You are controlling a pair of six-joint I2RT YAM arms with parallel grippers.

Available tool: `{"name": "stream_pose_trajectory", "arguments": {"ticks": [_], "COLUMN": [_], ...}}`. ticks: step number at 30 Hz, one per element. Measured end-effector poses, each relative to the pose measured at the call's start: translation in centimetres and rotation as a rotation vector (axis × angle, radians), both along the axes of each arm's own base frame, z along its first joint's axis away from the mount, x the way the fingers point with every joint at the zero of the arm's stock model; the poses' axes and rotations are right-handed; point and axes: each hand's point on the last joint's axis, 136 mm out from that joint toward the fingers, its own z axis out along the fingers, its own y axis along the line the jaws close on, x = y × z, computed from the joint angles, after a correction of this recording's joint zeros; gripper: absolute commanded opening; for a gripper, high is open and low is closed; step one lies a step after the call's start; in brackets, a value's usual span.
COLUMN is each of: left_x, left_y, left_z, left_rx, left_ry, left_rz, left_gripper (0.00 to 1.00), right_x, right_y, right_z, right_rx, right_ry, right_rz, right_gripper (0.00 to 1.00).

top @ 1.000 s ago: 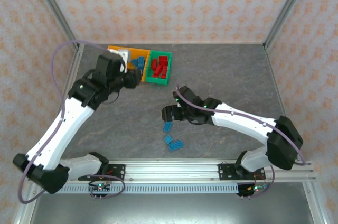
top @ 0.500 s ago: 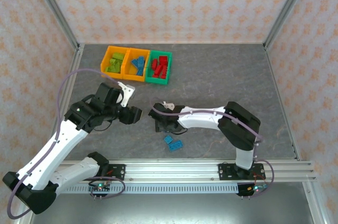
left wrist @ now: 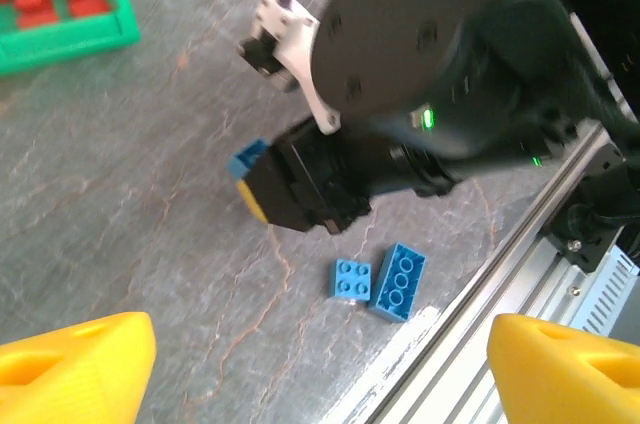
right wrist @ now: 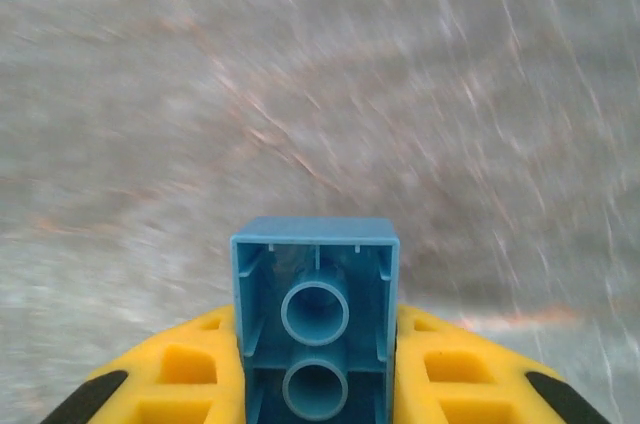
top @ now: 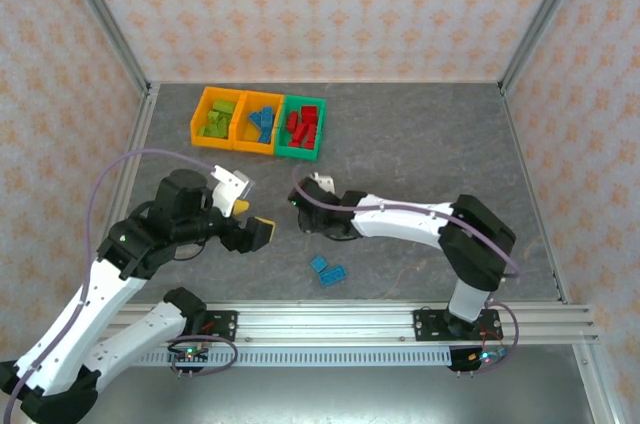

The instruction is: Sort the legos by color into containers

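My right claw (right wrist: 315, 369) was shut tight on a light blue brick (right wrist: 315, 279), with a yellow finger (right wrist: 180, 384) pressed against each of its long sides. The brick's long axis ran straight out along my fingers, and one end stuck out past their tips. Its hollow underside faced my wrist camera with two tubes in line, so the studs pointed away from it, toward the table (top: 420, 144). From above, that claw (top: 305, 216) sat near the middle of the table. In the left wrist view a blue corner (left wrist: 245, 159) showed at its tip.

My left claw (left wrist: 320, 369) was wide open and held nothing, its yellow fingertips (left wrist: 75, 364) far apart. From above it (top: 255, 231) sat just left of the right one.

Two more blue bricks lay near the rail (left wrist: 480, 324), the short one studs up and the long one hollow side up. The short one (left wrist: 351, 279) touched the side of the long one (left wrist: 398, 281).

Well apart, at the back left, three bins stood in a row. The left bin (top: 197, 122) held green bricks, the middle bin (top: 255, 149) held blue and the green bin (top: 297, 155) held red.
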Motion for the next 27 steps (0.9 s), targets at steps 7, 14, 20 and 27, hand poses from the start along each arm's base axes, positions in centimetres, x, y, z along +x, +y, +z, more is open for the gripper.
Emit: {"name": "stream_pose_trajectory", "arguments": {"ticks": [7, 14, 20, 27], "left_x": [1.1, 2.9, 3.6, 3.9], "left_y": [2.3, 4.8, 5.0, 5.5], "left_z": [0.7, -0.1, -1.0, -1.1], "left_rx": [-0.001, 0.021, 0.049, 0.067], "left_ry": [-0.08, -0.079, -0.053, -0.061], "left_rz": [0.147, 0.327, 0.36, 0.385], "left_gripper": [1.0, 1.0, 1.0, 1.0], "right_x": [6.3, 17.5, 24.7, 27.7], "right_y": [5.3, 8.7, 10.8, 14.2], "right_z": [9.3, 12.0, 7.7, 5.6], "right_rx": [0.197, 0.265, 0.193, 0.122], "right_ry": [-0.265, -0.424, -0.456, -0.52], "right_rz": [0.119, 0.071, 0.072, 0.16], "right_gripper": [0.18, 0.18, 0.24, 0.4]}}
